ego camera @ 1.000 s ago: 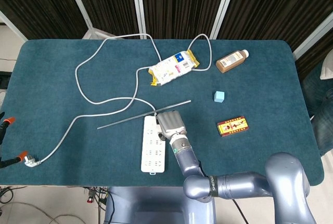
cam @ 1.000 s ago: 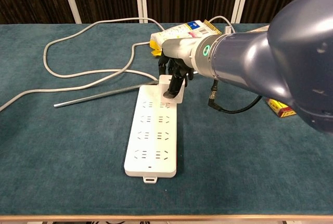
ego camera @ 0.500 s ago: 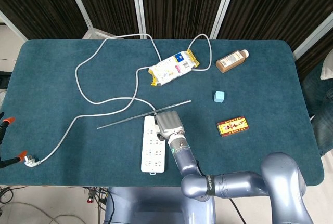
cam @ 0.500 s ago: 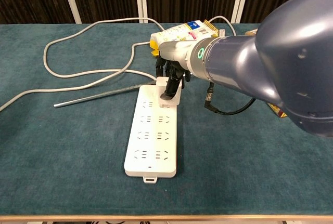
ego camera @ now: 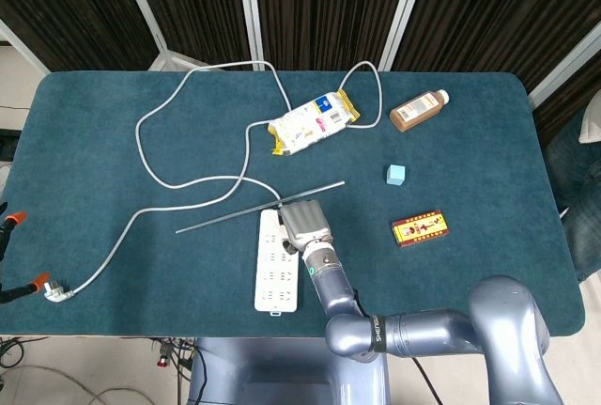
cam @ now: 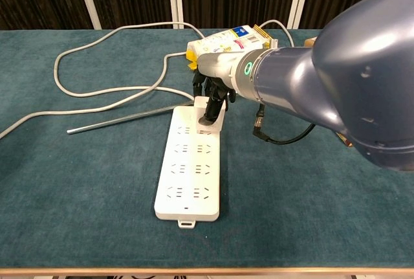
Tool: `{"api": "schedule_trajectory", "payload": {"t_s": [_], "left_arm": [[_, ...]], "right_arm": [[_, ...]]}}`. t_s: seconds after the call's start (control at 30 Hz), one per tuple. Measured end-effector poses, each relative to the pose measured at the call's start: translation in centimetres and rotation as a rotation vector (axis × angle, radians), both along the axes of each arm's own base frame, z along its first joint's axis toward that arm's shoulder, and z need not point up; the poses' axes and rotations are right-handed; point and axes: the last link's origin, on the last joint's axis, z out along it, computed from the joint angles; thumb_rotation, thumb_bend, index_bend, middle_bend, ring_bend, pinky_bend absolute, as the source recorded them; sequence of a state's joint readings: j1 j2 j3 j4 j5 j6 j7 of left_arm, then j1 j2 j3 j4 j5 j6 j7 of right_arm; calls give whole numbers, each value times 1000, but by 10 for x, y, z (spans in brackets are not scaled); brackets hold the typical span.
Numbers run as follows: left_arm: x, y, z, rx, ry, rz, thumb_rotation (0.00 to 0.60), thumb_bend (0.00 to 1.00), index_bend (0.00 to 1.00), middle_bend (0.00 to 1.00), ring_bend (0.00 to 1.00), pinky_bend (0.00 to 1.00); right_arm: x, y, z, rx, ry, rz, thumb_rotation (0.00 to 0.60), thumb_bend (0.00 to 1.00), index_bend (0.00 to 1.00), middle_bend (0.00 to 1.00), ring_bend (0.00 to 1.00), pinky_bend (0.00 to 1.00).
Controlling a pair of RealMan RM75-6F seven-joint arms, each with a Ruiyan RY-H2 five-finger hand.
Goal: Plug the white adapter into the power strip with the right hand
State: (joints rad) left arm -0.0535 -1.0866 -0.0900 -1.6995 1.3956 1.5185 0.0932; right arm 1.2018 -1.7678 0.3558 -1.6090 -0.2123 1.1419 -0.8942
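The right hand (cam: pixel 212 92) pinched the white adapter (cam: pixel 214 112) from above, holding it upright against the far-end sockets of the power strip (cam: pixel 191 166) on the counter (cam: pixel 77 182), seemingly so its prongs could press straight down.

Teal table (ego camera: pixel 113 85) bears power strip (ego camera: pixel 273 273), snack packet (ego camera: pixel 313 122), bottle (ego camera: pixel 419 109).

Both views are evenly and brightly lit from above, with only soft, short shadows cast on the teal felt-covered table (ego camera: pixel 113 95), a mild sheen seen on the glossy grey-blue arm casing (cam: pixel 336 72) looming large and slightly soft in the chest view, and detail kept sharp elsewhere.
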Motion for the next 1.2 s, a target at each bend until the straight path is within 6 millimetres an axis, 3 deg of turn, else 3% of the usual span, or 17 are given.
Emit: {"api": "schedule_trajectory", "payload": {"t_s": [1.2], "left_arm": [[1,1,-4,-10,12,1,600,86,176,0,0,0]], "right_arm": [[-5,-2,2,-2,14,11,600,501,622,517,528,365]]}}
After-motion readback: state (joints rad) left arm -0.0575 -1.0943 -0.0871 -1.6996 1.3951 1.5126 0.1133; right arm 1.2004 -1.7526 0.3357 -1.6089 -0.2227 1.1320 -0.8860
